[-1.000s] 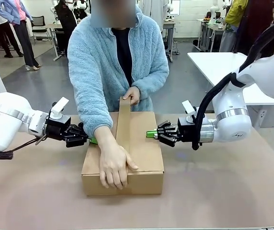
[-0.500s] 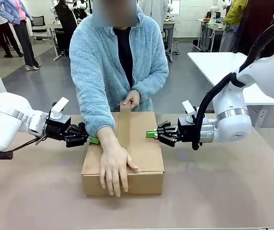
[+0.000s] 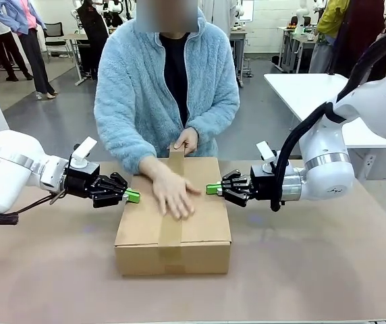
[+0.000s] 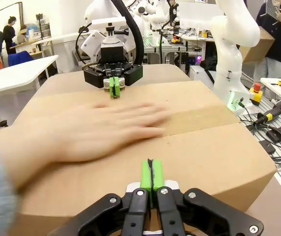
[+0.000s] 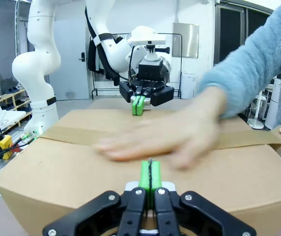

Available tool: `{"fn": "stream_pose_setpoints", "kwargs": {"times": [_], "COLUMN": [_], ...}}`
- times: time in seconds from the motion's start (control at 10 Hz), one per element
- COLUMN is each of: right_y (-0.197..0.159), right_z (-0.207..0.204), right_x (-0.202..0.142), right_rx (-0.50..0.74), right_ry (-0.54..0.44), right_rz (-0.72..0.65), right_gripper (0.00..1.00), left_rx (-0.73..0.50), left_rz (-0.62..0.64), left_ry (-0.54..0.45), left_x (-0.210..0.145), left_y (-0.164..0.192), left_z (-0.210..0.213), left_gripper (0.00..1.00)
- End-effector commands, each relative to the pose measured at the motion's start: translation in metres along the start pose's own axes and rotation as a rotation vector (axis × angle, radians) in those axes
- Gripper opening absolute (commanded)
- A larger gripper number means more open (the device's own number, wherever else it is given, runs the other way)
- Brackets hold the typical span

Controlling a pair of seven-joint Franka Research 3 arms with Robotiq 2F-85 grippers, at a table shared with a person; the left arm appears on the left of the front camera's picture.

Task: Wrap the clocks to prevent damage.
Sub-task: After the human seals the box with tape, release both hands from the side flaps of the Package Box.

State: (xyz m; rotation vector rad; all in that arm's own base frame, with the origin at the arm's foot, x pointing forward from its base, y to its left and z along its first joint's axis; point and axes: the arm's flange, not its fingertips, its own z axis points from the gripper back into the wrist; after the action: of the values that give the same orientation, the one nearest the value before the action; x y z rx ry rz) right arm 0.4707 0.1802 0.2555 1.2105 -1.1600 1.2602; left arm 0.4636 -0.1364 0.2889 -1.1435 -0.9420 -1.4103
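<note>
A closed cardboard box (image 3: 203, 226) sits mid-table with a brown tape strip (image 3: 171, 236) running down its lid and front. The clocks are hidden from view. A person in a light blue fleece lays one hand (image 3: 174, 194) flat on the tape on the lid, and the other hand (image 3: 187, 138) holds the tape at the far edge. My left gripper (image 3: 133, 196) is shut, its green tips at the box's left upper edge. At the right upper edge my right gripper (image 3: 210, 189) is shut as well. In the wrist views the left gripper (image 4: 150, 174) and the right gripper (image 5: 150, 174) both point at the box, with the blurred hand between them.
Brown tabletop (image 3: 301, 270) lies bare in front of the box and to both sides. A white table (image 3: 308, 91) stands at the back right. People and other tables stand far behind the person.
The person's flat hand slid along the tape from the box's near edge back to the middle of the lid. Both grippers stayed where they were.
</note>
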Motion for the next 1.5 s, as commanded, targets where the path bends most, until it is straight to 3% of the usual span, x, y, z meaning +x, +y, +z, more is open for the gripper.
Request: {"fn": "stream_pose_setpoints", "kwargs": {"times": [0.0,1.4], "right_y": [0.0000,0.0000], "right_z": [-0.0007,-0.0007], "right_x": [-0.0029,-0.0029], "right_rx": [-0.004,-0.004], "right_ry": [-0.001,-0.001], "right_rz": [-0.006,-0.006], "right_gripper": [0.01,0.01], "left_rx": [0.004,0.004], "left_rz": [-0.001,-0.001], "left_ry": [0.004,0.004], "left_x": [-0.0008,-0.0008], "left_y": [0.0005,0.0005], "left_z": [-0.0005,-0.0005], "left_gripper": [0.00,0.00]}}
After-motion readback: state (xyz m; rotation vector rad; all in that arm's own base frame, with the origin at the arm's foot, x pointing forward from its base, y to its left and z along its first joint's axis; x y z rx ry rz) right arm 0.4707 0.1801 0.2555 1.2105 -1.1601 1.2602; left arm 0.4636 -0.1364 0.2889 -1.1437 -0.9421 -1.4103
